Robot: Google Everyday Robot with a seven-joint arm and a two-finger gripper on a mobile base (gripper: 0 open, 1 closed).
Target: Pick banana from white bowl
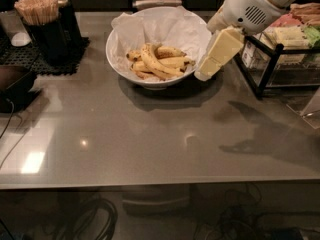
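Note:
The white bowl [114, 56] stands at the back middle of the grey table, lined with crumpled white paper [165, 26]. Several speckled yellow bananas lie in it. The long, strongly curved banana [151, 62] lies across the top of the pile, and straighter ones [176, 61] sit beside it. My gripper [204, 75], cream-coloured on a white arm [250, 9], hangs slanted down to the left. It is just outside the bowl's right rim, right of the bananas, and holds nothing that I can see.
A black holder of wooden stirrers [37, 11] stands on a black mat at the back left. A dark dish [15, 81] sits at the left edge. A black wire rack of packets [282, 49] stands close to the right of the gripper.

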